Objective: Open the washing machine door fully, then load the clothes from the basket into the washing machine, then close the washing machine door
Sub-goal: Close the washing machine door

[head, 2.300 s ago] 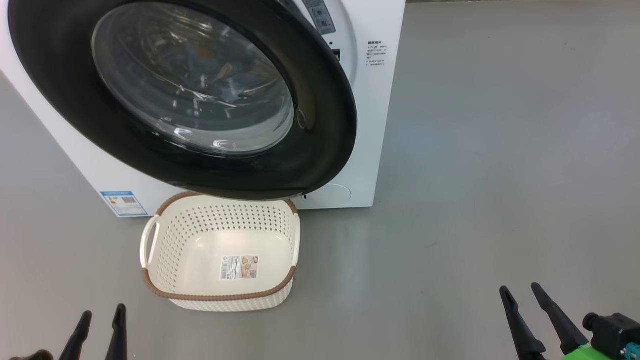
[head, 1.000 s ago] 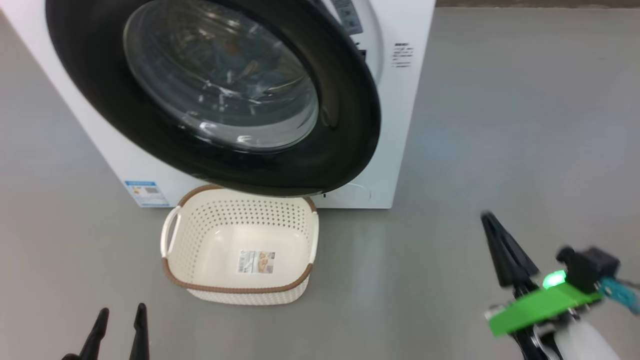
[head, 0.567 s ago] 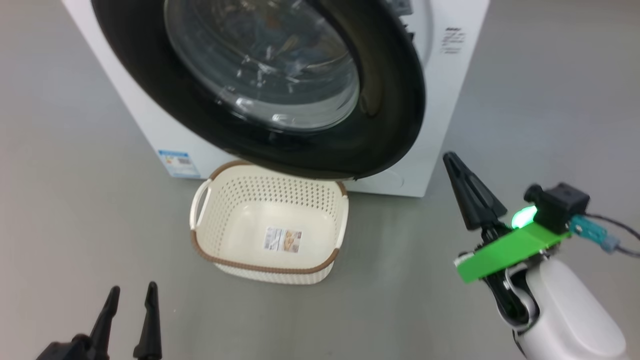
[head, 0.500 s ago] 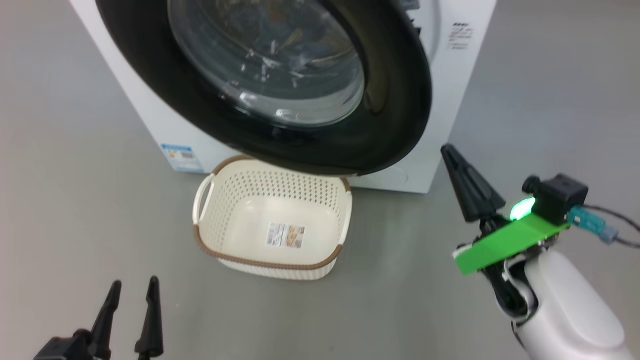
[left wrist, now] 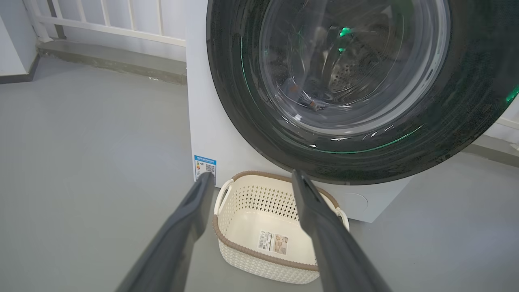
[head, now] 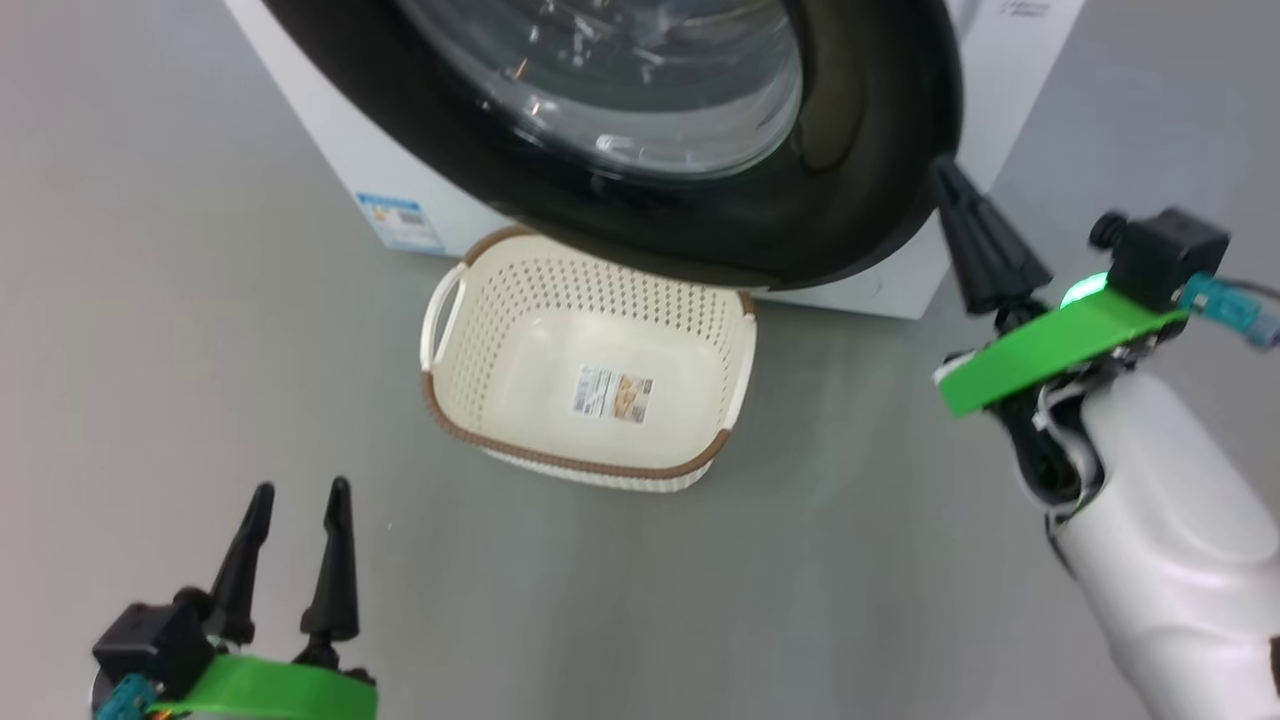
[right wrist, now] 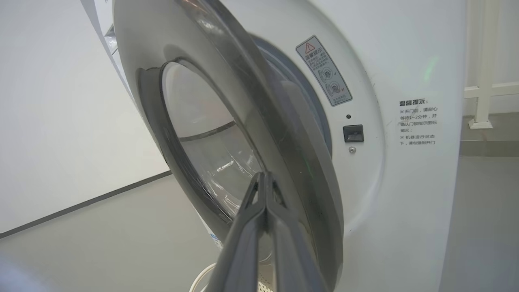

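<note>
You have a smooth grey floor (head: 150, 300) all round the washing machine (right wrist: 413, 194), with a white wall to its left and a white railing (left wrist: 101, 24) behind it. To the machine's right and in front of it the floor lies open and wide.

The door (head: 860, 150) stands ajar, hinged on the machine's left, and its free edge swings out from the front so the latch socket (right wrist: 352, 133) is bared. Its glass bowl faces outward and slightly down. A bluish bundle (left wrist: 296, 87) shows dimly behind the glass, inside the machine.

The basket (head: 600, 468) sits on the floor just before the machine, under the door's lower rim. It stands upright, mouth up, with its long axis along the machine's front and its label showing on the bottom.

Your right gripper (head: 945, 175) is clenched, fingers pressed together, its tips at the door's free edge on the machine's right; you cannot tell whether they touch. Your left gripper (head: 300, 485) hangs released, fingers spread, well out from the machine and pointing toward it.
</note>
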Controlling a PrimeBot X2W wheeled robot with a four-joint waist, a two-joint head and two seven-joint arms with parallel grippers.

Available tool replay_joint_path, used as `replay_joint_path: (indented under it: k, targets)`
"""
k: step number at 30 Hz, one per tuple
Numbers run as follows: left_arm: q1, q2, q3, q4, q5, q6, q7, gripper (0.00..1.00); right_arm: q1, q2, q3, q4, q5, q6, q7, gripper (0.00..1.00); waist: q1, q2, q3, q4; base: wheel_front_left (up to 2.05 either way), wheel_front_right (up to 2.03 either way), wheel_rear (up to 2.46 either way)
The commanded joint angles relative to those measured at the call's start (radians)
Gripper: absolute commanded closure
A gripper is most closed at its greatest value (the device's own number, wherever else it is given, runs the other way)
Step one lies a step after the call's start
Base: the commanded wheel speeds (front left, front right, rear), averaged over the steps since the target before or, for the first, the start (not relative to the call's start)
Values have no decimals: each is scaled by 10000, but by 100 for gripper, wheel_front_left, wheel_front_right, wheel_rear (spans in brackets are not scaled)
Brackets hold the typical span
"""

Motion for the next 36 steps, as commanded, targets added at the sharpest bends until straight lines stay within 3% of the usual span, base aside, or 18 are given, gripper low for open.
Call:
replay_joint_path:
  k: [1,11,36]
  targets:
    - [-319,86,276,-259,-99,-31,-116,0,-211,54,66,-147,87,16,-48,100,0,0,315,272,0,0,0]
    - [-703,-102,47,-309,-173,-31,-116,0,-1284,-210,-35,565,156,16,-48,100,0,0,718,688,0,0,0]
    - [-1697,-293,-533,-634,-370,-31,-116,0,-4047,-290,-2033,1292,-418,16,-48,100,0,0,2125,1397,0,0,0]
